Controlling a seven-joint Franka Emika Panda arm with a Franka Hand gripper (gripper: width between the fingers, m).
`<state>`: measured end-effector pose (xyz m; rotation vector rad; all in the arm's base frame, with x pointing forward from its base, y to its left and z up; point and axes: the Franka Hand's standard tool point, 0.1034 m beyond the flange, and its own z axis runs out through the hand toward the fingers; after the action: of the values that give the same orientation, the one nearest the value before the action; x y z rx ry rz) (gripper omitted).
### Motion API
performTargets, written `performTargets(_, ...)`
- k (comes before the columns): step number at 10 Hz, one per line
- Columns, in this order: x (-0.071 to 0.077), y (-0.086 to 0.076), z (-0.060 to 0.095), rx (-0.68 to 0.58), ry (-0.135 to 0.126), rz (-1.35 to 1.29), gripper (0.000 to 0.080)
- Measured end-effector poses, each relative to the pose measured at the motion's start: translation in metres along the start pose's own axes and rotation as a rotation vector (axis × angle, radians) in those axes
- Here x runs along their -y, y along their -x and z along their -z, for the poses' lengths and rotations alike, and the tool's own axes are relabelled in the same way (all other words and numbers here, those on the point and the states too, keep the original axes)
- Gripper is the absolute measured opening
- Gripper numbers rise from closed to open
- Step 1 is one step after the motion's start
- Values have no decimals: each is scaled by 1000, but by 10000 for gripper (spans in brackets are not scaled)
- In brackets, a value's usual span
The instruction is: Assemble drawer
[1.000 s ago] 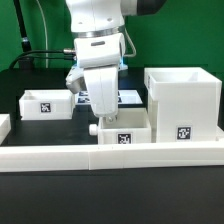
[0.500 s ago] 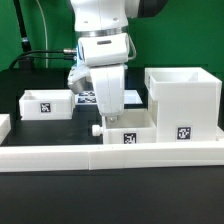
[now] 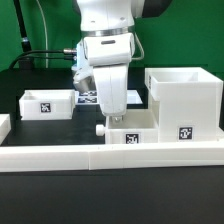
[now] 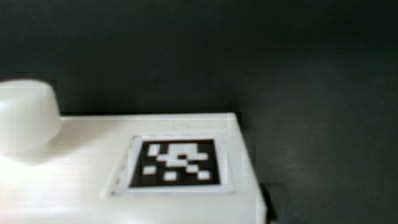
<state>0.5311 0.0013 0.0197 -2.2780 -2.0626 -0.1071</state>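
Exterior view, jaws over middle tray [image 3: 143,126], open-topped housing [image 3: 182,100] just beside

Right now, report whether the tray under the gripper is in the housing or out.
Partly in: the tray stands partway into the housing, partly outside its walls.

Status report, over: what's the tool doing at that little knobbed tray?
Tool low over middle tray, grip state unreadable. Housing stands beside it, exterior view's right; second tray apart, left. Border rail directly in front.
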Motion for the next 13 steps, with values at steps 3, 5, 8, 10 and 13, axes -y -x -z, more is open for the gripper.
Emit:
performTargets(3,0,1,0,-1,1,-8,42)
performTargets(5,0,0,0,1,0,0,42)
performTargets(8,1,-1,-1,11,-1,26,42)
performTargets(10,1,2,0,11,0,22,42)
performTargets(13,1,-4,-1,12,4,40,42)
